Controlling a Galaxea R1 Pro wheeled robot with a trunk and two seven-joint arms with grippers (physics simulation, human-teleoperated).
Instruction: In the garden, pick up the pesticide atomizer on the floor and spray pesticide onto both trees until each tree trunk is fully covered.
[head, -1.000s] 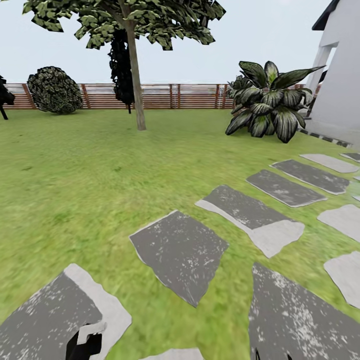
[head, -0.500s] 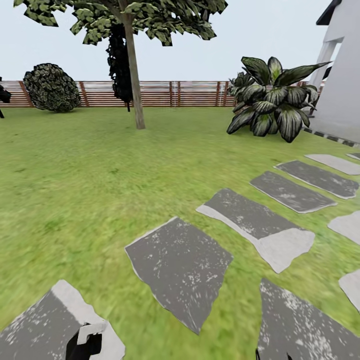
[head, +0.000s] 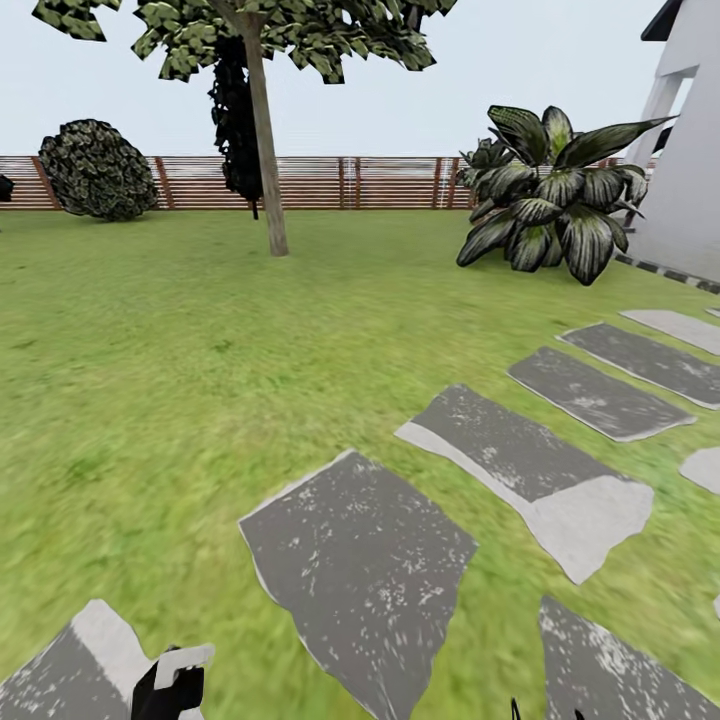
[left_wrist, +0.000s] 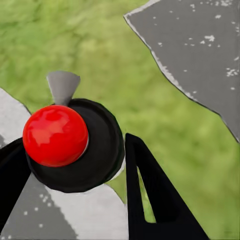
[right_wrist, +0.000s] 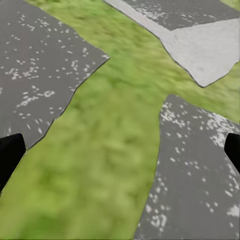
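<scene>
One pesticide atomizer (left_wrist: 75, 145) sits between the two black fingers of the left pincer (left_wrist: 75, 190): round black body, glossy red ball cap, and a grey flared nozzle at its far side. The fingers flank the body closely and the pincer looks pinched onto it, though the contact points are hard to make out. In the head view the same atomizer (head: 178, 675) shows at the lower edge as a black shape with a pale grey top, over the corner of a paving slab. No label or writing can be read on it.

The right pincer (right_wrist: 120, 150) is spread wide, its black fingertips (right_wrist: 10, 152) at opposite edges of the wrist view, with grass and speckled slabs below.

Ground: mottled green lawn (head: 150, 350), soft-textured, crossed by irregular stepping stones (head: 355, 570), dark grey with white flecks and paler chipped margins.

Further out: one tree (head: 262, 130) with a slim, pale, slightly leaning trunk and blocky green foliage on top, standing well apart across the lawn. A dark narrow tree stands behind it. Rounded dark shrub (head: 98, 170) by the brown horizontal-slat fence (head: 380, 183). Broad-leaved striped plant (head: 550, 195) near a white building wall (head: 690, 180).
</scene>
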